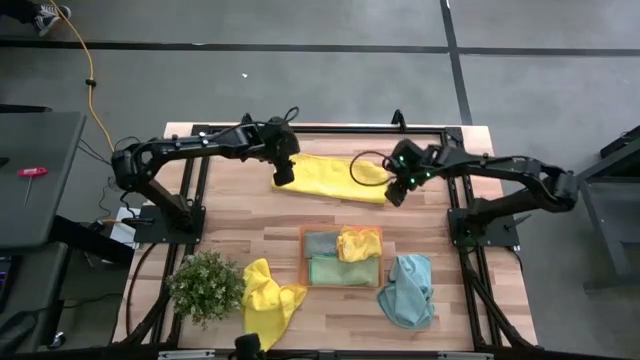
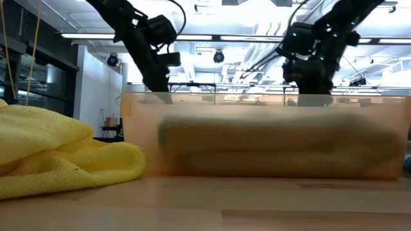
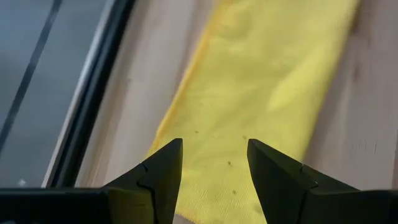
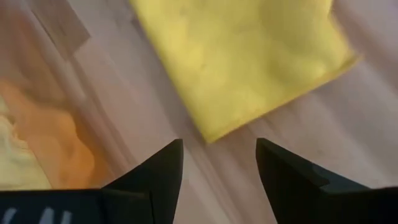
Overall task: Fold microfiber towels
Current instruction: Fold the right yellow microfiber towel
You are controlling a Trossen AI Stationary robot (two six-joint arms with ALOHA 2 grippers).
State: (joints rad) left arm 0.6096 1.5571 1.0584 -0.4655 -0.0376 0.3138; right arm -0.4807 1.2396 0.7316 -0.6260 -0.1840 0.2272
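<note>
A yellow towel point(image 1: 335, 175) lay as a long folded band across the upper middle of the high view, flat on the worktop point(image 1: 250, 225). It looked light, soft and limp, likely to sag and slide on the smooth wood, so a hold at the end corners seemed best. The left hand point(image 1: 284, 176) hung over its left end with fingers point(image 3: 158, 177) apart and nothing between them. The right hand point(image 1: 397, 193) hovered at the right end, its fingers point(image 4: 155, 177) likewise spread and empty, just off the towel's corner. Lower in the frame, an orange tray point(image 1: 303, 262) held folded grey, green and yellow towels point(image 1: 358, 243). A crumpled yellow towel point(image 1: 268, 298) lay lower left beside a potted plant point(image 1: 205, 286), and a teal towel point(image 1: 408, 290) lay lower right.
</note>
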